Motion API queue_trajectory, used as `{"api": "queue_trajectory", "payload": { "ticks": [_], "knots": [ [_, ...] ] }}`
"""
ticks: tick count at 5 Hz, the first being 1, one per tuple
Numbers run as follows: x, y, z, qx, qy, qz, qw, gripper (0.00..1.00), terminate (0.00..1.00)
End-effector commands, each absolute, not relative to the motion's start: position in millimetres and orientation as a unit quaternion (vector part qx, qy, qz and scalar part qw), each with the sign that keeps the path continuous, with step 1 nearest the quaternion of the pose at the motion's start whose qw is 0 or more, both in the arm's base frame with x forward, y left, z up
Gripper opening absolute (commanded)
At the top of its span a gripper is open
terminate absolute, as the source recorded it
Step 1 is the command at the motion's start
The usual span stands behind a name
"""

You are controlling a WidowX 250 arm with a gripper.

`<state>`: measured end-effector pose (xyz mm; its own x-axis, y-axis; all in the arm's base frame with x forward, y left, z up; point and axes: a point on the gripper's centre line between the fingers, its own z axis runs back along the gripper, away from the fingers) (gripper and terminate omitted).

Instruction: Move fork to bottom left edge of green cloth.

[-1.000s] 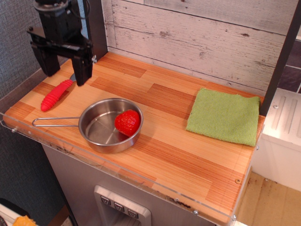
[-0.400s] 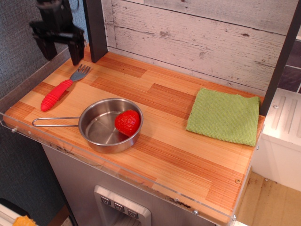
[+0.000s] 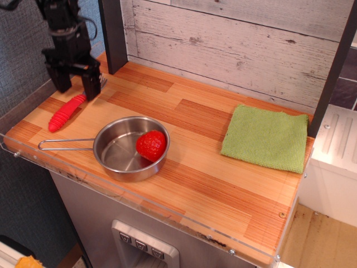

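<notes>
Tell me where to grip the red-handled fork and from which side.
Grip the red-handled fork across its thick ribbed handle, from straight above. It lies flat and diagonal on the wooden counter, so the open black gripper should straddle the handle's width.

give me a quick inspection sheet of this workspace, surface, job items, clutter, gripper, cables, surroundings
surface: wooden countertop with striped planks and a clear plastic strip along the front edge.
fork: red handle lies flat at the far left of the counter; tines mostly hidden behind the gripper.
green cloth: lies flat at the right end, nothing on it, far from the fork.
clutter: steel pan near the front left, wire handle pointing left; a strawberry sits inside it.
gripper: open, fingers pointing down over the fork's tine end, holding nothing.
cables: a dark cable runs beside the arm at top left.
surroundings: whitewashed plank wall behind, dark posts at both ends, white unit at right.
</notes>
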<state>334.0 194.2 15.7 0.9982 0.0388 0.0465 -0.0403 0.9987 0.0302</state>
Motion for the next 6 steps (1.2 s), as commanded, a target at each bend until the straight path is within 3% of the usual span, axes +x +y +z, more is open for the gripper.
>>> {"api": "queue_trajectory", "payload": {
  "ticks": [1,3,5,6],
  "knots": [
    [332.2,209.9,57.3,0.03,-0.065,0.045,0.996,1.0,0.0],
    [318.7,195.2,36.1,0.038,-0.04,0.024,0.998,1.0,0.0],
    [308.5,190.0,34.3,0.034,-0.037,0.011,0.999,1.0,0.0],
    [309.6,193.4,30.0,0.027,-0.032,0.015,0.999,0.0,0.0]
  ]
}}
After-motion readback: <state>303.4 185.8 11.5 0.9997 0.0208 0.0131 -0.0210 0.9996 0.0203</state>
